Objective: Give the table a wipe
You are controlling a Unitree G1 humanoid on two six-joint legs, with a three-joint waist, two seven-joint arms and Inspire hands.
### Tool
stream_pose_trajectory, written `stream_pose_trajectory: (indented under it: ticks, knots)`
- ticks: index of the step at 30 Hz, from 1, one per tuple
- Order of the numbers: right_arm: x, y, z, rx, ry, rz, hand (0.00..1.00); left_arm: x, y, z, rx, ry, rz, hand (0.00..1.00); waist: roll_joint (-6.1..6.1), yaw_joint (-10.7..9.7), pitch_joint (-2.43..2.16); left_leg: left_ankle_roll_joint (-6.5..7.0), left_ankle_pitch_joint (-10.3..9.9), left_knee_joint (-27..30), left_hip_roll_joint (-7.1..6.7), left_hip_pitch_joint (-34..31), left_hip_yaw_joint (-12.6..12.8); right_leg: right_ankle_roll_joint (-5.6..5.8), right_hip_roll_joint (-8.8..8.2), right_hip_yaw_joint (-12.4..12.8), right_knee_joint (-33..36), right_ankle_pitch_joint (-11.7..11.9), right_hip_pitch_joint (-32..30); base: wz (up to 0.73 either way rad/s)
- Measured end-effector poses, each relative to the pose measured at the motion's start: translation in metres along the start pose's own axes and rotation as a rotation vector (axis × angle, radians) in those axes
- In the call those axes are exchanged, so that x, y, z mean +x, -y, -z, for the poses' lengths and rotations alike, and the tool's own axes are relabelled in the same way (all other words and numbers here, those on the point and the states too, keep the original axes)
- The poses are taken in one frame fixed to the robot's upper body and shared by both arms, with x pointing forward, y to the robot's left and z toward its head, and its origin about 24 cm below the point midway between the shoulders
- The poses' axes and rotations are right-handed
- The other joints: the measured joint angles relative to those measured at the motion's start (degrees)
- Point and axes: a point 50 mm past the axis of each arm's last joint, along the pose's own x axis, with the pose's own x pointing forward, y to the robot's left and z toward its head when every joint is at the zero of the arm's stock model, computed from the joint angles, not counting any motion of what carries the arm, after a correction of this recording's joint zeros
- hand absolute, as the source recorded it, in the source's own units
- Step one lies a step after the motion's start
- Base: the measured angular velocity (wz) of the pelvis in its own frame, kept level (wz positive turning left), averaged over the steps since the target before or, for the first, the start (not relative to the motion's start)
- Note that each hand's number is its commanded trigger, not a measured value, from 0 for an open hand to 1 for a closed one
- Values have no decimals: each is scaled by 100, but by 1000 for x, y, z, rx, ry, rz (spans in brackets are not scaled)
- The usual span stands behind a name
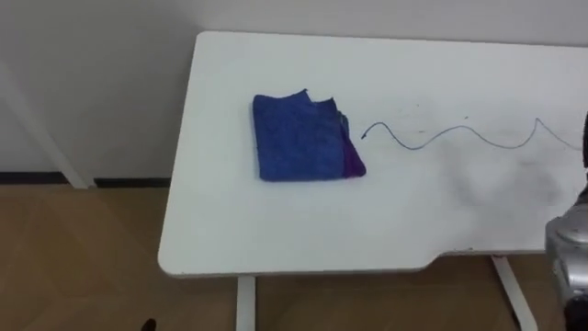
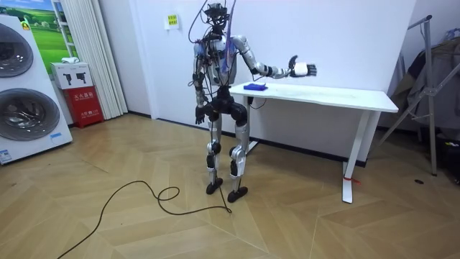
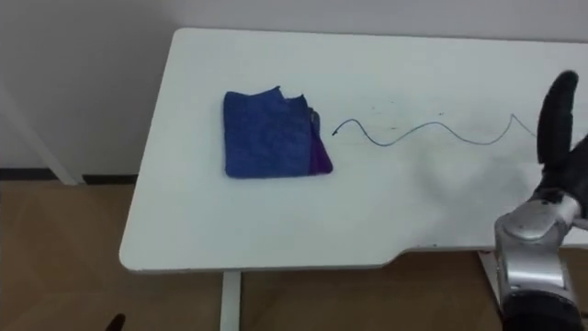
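Room view: washer, red box, table

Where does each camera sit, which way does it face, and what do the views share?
Left eye view: on the robot's head, looking down at the white table, blue cloth and pen line; its right arm edges in lower right.
Right eye view: beside it, same aim; the right hand stands open over the table's right part.
Room view: off in the room, facing the wall; whole robot at the table's end on the room view's left, left hand hanging.
All share table and cloth.
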Motion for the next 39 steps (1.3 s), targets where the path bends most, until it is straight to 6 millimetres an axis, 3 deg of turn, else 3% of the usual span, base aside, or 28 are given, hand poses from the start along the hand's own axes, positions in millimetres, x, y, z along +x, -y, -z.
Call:
stream_pose_trajectory:
  ticks: [3, 5, 7, 10, 13, 15, 18, 19, 20, 21, 22, 23, 24, 25, 27, 30, 32, 33, 39]
  knots:
    - [-1, 0, -42, -82, 225, -45, 0, 1, -4, -3, 6, 11, 5, 0, -40, 27, 9, -18, 12, -4, 1, 3, -93, -18, -5, -108, 7, -27, 23, 10]
    - [-7, -12, -80, -139, 401, -94, 0, 1, -3, -13, 18, 43, 25, 0, -48, 128, 12, -21, 13, -4, 6, -3, -101, -33, 8, -75, 24, -45, -44, -6]
    - [-17, -23, -104, -187, 517, -134, 0, 2, -1, -25, 38, 76, 40, 0, -49, 244, 16, -25, 16, -12, 13, -5, -111, -33, 22, -84, 9, -45, -27, -1]
    - [-32, -44, -116, -296, 625, -222, 0, 3, 0, -43, 44, 120, 52, 0, -90, 495, 47, -28, 17, -10, 27, 79, -181, -48, 44, -91, 8, -54, 42, 5]
    - [-43, -58, -117, -385, 676, -293, 0, 4, -1, -55, 26, 145, 55, 0, -108, 691, 46, -29, 17, -9, 28, 35, -259, -50, 41, -139, 6, -55, 35, 15]
    - [-49, -66, -116, -437, 693, -317, 0, 4, -1, -59, 17, 152, 58, 0, -95, 712, 57, -30, 18, -7, 23, -25, -358, -65, 33, -265, 23, -64, 6, 25]
    - [-60, -84, -107, -525, 698, -428, 0, 4, -1, -63, 22, 162, 63, 0, -79, 958, 70, -32, 18, -10, 68, -20, -805, -210, 143, -214, 265, -269, -333, -18]
    - [-68, -91, -109, -560, 729, -464, 0, 4, -4, -64, 19, 162, 56, 0, -93, 1026, 68, -50, 7, 15, 109, -88, -1082, -446, 377, -156, -143, -78, -636, -16]
    - [-77, -98, -106, -599, 759, -499, 0, 4, -1, -63, 23, 156, 64, 0, -31, 967, 57, -225, -67, 117, 165, -124, -1202, -536, 429, -312, -216, 350, -644, -5]
    - [-81, -102, -105, -614, 762, -517, 0, 4, 1, -63, 26, 156, 73, 0, -3, 951, 80, -338, -91, 234, 176, -179, -1122, -553, 428, -242, -182, 384, -604, 34]
    - [-86, -109, -100, -643, 754, -554, 0, 4, 3, -65, 33, 159, 91, 0, -47, 874, 93, -543, -134, 263, 190, -325, -760, -554, 331, -81, -181, 385, -501, 57]
    - [-87, -111, -98, -678, 742, -561, 0, 4, 4, -73, 45, 179, 101, 0, -130, 819, 122, -563, 5, -23, 214, -617, -519, -531, 222, 90, -185, 370, -476, 68]
    - [-85, -111, -97, -694, 738, -557, 0, 3, 4, -83, 50, 204, 102, 0, -157, 835, 132, -543, 232, -187, 238, -794, -448, -479, 187, 102, -177, 339, -481, 50]
    - [-86, -115, -93, -714, 719, -580, 0, 3, 4, -90, 63, 221, 107, 0, -235, 941, 105, -407, 603, -28, 246, -893, -222, -313, 116, 98, -129, 218, -476, 19]
    - [-88, -120, -87, -755, 704, -619, 0, 3, 8, -90, 64, 218, 119, 0, -238, 1061, 105, -404, 605, -17, 188, -754, -277, -209, 58, -64, -99, 152, -418, 9]
    - [-91, -122, -89, -776, 715, -631, 0, 3, 8, -88, 59, 203, 121, 0, -222, 1198, 116, -405, 600, -26, 125, -692, -642, -191, 40, -270, -130, 129, -376, -6]
    - [-91, -123, -85, -798, 702, -649, 0, 3, 13, -86, 44, 194, 136, 0, -118, 1160, 141, -405, 599, -36, 76, -648, -639, -208, 9, -336, -96, 117, -252, 5]
    - [-91, -124, -79, -813, 678, -664, 0, 2, 16, -87, 42, 195, 144, 0, -79, 1148, 125, -405, 599, -57, 75, -604, -602, -205, 12, -378, -93, 115, -225, 4]
    - [-94, -122, -53, -856, 594, -724, 0, 2, 18, -87, 34, 197, 153, 0, -74, 1100, 121, -405, 599, -65, 67, -505, -592, -203, 33, -403, -92, 112, -116, 2]
